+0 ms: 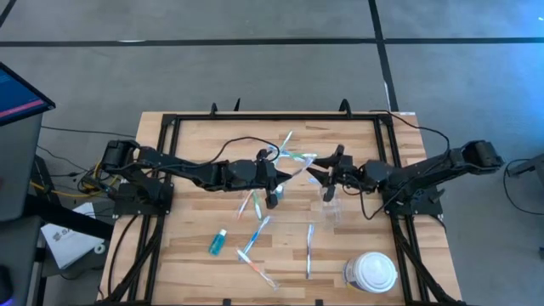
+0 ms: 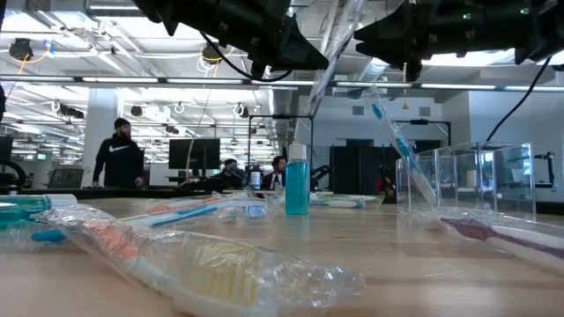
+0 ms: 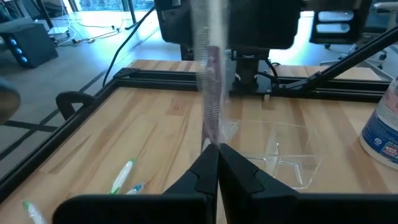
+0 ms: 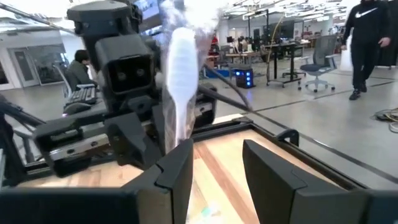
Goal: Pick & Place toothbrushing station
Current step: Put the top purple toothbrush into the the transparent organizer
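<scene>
Both arms meet over the middle of the wooden counter (image 1: 195, 221). The left pincer (image 1: 274, 174) is pressed together on a wrapped toothbrush (image 3: 211, 93), pinching it near one end so that it stands up from the fingertips (image 3: 208, 163) in the left wrist view. The right pincer (image 1: 327, 170) faces the left one with its fingers (image 4: 180, 171) spread; the toothbrush head stands just in front of them, and whether it touches them cannot be told. The clear plastic cup (image 1: 330, 204) stands on the counter just beside the right pincer, with a blue-handled toothbrush (image 2: 401, 141) leaning in it. More wrapped toothbrushes (image 1: 255, 242) lie scattered over the near half of the counter, with a teal tube (image 1: 218, 244) among them. A white lidded container (image 1: 372, 272) sits at the near right corner. A person (image 2: 119, 158) in dark clothing stands in the room beyond.
</scene>
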